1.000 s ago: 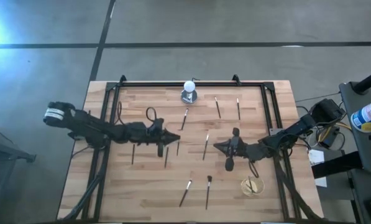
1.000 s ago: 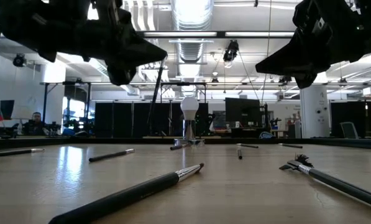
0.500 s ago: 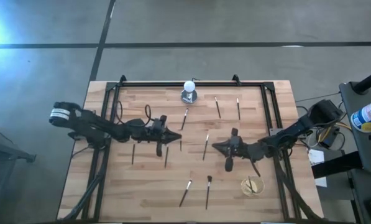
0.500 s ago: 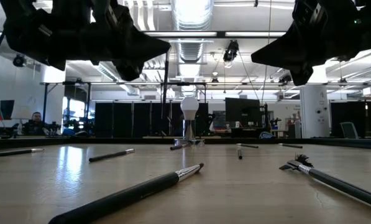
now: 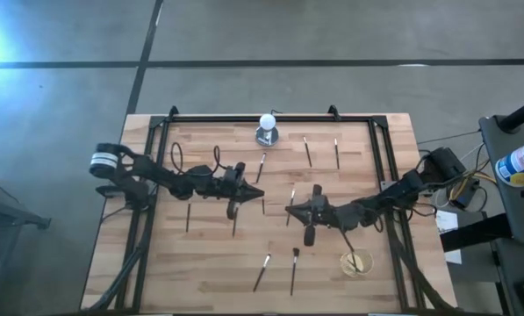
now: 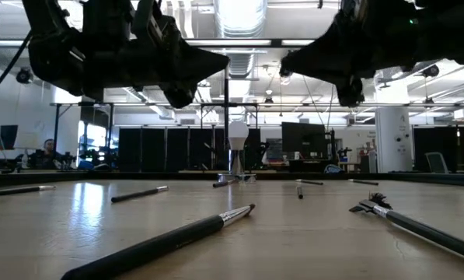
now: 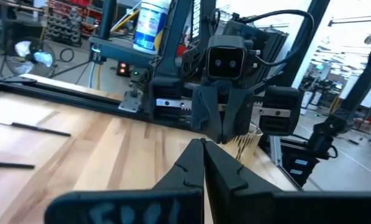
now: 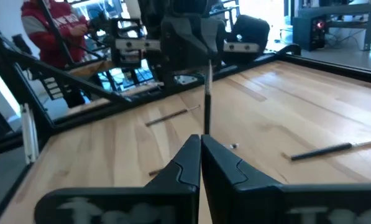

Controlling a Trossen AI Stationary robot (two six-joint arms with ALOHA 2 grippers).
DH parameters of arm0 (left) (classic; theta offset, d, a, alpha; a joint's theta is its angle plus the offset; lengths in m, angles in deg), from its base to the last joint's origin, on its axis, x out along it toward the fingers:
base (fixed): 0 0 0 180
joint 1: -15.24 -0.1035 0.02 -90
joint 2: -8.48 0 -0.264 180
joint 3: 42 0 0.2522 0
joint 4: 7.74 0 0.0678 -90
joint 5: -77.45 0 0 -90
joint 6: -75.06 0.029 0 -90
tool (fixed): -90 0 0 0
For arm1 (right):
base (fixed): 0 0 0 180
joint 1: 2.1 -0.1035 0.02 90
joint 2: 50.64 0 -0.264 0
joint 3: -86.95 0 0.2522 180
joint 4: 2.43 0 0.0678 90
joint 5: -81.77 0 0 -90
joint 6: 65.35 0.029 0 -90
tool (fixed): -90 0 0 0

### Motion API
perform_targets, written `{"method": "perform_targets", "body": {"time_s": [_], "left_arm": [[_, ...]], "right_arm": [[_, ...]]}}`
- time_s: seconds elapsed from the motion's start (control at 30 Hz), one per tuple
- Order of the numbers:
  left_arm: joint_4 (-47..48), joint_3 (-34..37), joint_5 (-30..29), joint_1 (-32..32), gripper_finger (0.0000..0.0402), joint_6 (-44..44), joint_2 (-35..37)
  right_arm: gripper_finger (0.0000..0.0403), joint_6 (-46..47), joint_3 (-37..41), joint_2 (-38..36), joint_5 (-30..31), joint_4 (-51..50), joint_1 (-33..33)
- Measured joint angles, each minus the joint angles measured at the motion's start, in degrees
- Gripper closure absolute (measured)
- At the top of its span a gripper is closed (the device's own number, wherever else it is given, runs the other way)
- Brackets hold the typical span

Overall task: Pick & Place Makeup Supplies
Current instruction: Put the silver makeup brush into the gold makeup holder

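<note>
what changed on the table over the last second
Both arms reached inward toward the table's middle: the left gripper moved right, the right gripper moved left, so they now face each other closely. Jaws of both stayed shut; nothing was taken hold of or let go. The brushes lying on the table, white ball and cup stayed put.

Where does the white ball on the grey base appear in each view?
High view: white ball at the middle of the table's far edge.
Low view: centre of the picture, at the back of the table.
Left wrist view: not in it.
Right wrist view: not in it.
Shared landmark: the left gripper, shut on a hanging makeup brush.
</note>
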Motion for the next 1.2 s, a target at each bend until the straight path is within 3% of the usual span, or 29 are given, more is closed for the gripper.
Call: {"method": "perform_targets", "body": {"time_s": [0.2, 0.6, 0.83, 1.2], "left_arm": [[-0.21, -0.39, 0.13, -0.13, 0.0401, 0.04, -0.08], [-0.17, -0.34, 0.31, -0.27, 0.0402, 0.31, 0.17], [-0.21, -0.84, 0.31, -0.33, 0.0402, 0.28, 0.17], [-0.51, -0.98, 0.50, -0.33, 0.0401, 0.06, 0.21]], "right_arm": [[0.0374, -0.75, -0.46, -1.01, -0.89, -0.21, 0.12], [0.0290, -0.35, -2.12, -1.08, -1.21, -0.36, 1.05], [0.0253, 2.85, -5.06, -0.98, -6.09, -4.80, 3.40], [0.0239, 2.78, -8.33, 1.71, -8.83, -5.01, 5.95]]}}
